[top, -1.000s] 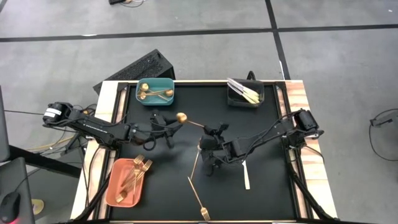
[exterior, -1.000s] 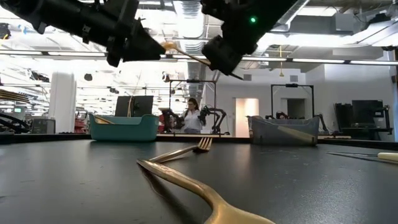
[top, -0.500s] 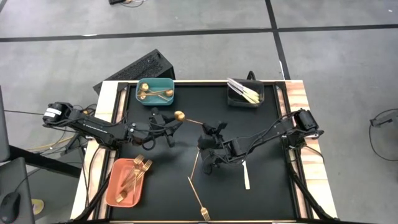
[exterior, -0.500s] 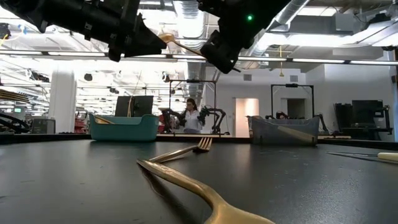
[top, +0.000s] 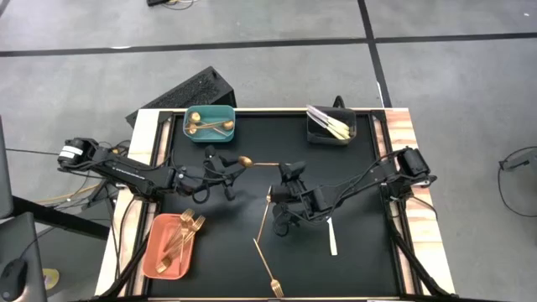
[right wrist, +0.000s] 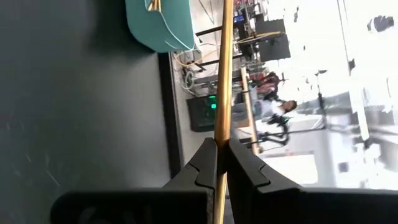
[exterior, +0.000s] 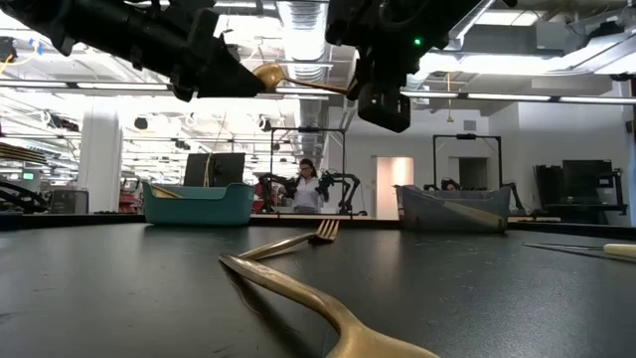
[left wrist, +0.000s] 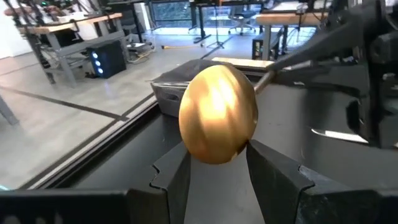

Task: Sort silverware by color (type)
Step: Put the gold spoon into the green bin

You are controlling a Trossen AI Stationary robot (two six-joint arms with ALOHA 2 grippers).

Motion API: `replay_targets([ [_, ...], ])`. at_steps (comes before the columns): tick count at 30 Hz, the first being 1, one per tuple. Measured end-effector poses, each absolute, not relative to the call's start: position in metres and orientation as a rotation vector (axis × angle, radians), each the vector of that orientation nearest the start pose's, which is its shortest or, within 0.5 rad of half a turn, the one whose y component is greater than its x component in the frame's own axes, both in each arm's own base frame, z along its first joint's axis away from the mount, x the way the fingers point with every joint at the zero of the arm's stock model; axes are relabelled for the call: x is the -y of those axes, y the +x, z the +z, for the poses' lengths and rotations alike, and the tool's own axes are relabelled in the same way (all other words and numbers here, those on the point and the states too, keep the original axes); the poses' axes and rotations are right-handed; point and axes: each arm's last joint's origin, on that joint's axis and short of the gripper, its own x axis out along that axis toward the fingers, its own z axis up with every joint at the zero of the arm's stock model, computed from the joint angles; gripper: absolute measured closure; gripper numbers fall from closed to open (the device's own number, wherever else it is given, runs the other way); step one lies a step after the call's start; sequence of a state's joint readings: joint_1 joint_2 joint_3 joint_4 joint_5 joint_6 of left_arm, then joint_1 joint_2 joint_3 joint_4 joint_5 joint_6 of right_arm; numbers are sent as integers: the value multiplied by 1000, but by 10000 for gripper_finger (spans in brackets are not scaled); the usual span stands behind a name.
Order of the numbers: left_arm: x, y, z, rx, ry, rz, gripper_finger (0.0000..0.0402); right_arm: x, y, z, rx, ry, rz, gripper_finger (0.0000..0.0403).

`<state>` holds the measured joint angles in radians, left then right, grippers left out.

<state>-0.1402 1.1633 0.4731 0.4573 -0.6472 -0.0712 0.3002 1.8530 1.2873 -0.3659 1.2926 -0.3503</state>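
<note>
Between both grippers hangs a gold spoon [top: 244,161]: left gripper [left wrist: 217,162] is open at its bowl, right gripper [right wrist: 222,163] pinches its handle; mistimed release could drop it.

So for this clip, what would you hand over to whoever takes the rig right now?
Hand-over in mid air above the mat's middle: the right end effector is shut on the gold spoon's handle, and the left end effector is still open at its bowl.
Done: gold spoons lie in the teal bin, gold forks in the salmon tray, white knives in the dark bin.
Left on the mat: a gold fork, another gold fork near the front edge, a white knife.
Next, probably: left closes, right lets go, left carries the spoon to the teal bin.
</note>
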Motion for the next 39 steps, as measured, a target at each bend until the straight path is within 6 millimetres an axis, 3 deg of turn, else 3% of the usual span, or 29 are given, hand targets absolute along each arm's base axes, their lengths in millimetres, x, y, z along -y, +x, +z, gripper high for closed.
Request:
replay_targets([
  [7,16,231,214,-238,113,458,261,-87,368,216,-915,-1138,-747,364],
  [17,9,231,221,-220,102,64,261,-97,367,213,-952,-1241,-643,364],
  [30,-10,228,208,-359,103,167,261,-97,367,214,-970,-1284,-635,364],
  [39,-14,212,227,-296,91,228,248,-97,367,215,-965,-1283,-659,364],
])
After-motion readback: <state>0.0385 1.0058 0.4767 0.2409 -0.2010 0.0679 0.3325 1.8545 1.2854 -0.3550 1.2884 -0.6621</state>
